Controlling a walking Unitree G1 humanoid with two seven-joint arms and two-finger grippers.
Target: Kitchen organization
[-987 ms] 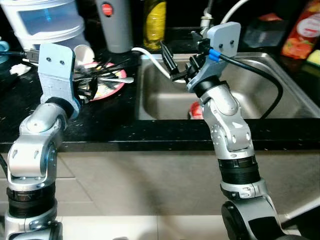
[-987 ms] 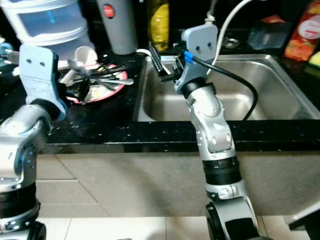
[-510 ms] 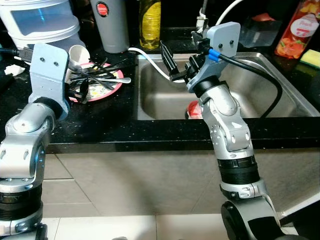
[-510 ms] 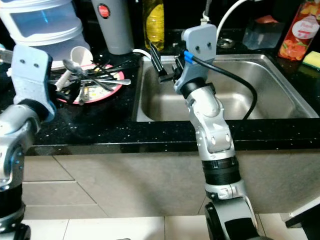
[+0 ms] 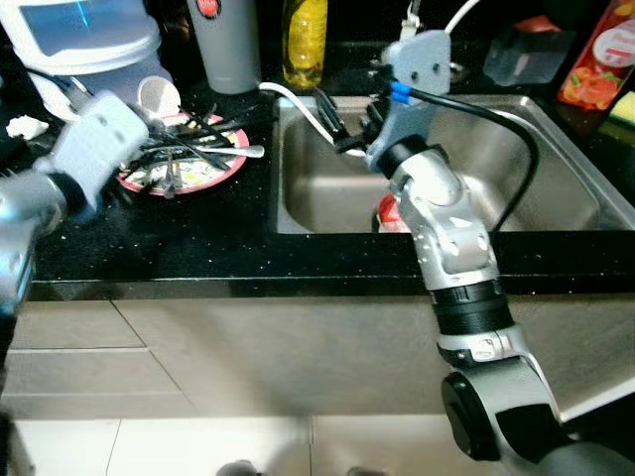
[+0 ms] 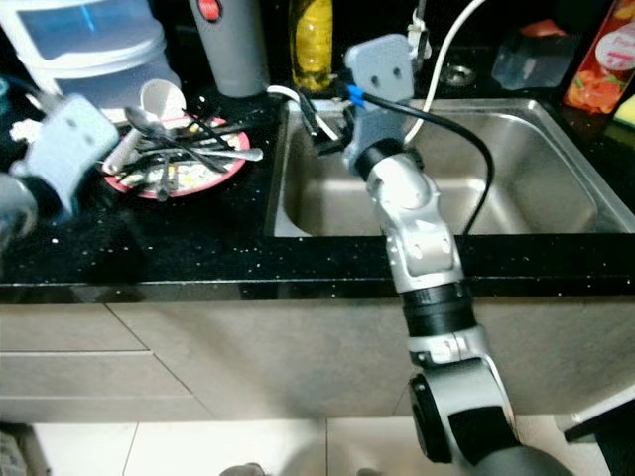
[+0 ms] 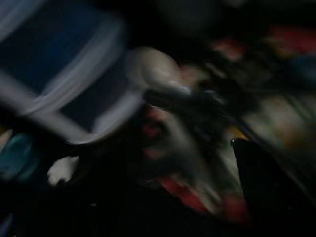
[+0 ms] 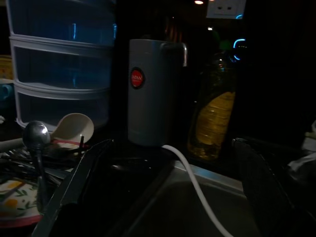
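A: Left eye view: black speckled counter [image 5: 198, 248] along the front, stainless sink [image 5: 556, 178] set into it on the right.
B: And behind those?
A: Stack of clear plastic drawers [image 6: 89, 40] at the back left, then a grey canister [image 6: 233, 50] with a red badge and a yellow bottle [image 6: 313, 45] beside it. White hose [image 6: 298, 99] running from the canister's foot over the sink's rim.
B: Arms?
A: Right gripper [image 5: 342, 124] raised over the sink's left end, fingers [image 8: 74, 187] spread wide apart with nothing between them. Left gripper [image 5: 149, 134] at the near edge of the plate, badly blurred; cannot tell how its fingers stand.
B: Task items?
A: Pink-rimmed patterned plate [image 6: 213, 174] on the counter left of the sink, heaped with dark and silver cutlery [image 6: 189, 149]. White cup [image 6: 159, 97] lying on its side at the plate's far edge. Something red [image 5: 392, 213] down in the sink, mostly hidden behind the right arm.
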